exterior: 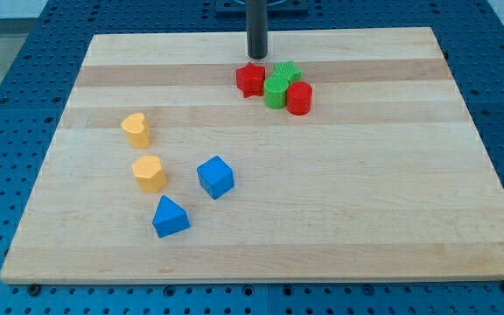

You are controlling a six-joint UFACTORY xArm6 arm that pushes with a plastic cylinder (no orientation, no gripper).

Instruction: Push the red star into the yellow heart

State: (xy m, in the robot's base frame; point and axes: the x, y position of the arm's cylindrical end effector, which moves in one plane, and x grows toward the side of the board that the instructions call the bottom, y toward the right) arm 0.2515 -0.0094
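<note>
The red star lies near the view's top, just left of a tight cluster of blocks. The yellow heart lies at the view's left, well apart from the star, down and to the left of it. My tip stands just above the red star in the view, slightly to its right, close to it; I cannot tell if it touches.
Two green blocks and a red cylinder crowd the star's right side. A yellow hexagon-like block sits below the heart. A blue cube and a blue triangular block lie lower left of centre. The wooden board ends at blue perforated table.
</note>
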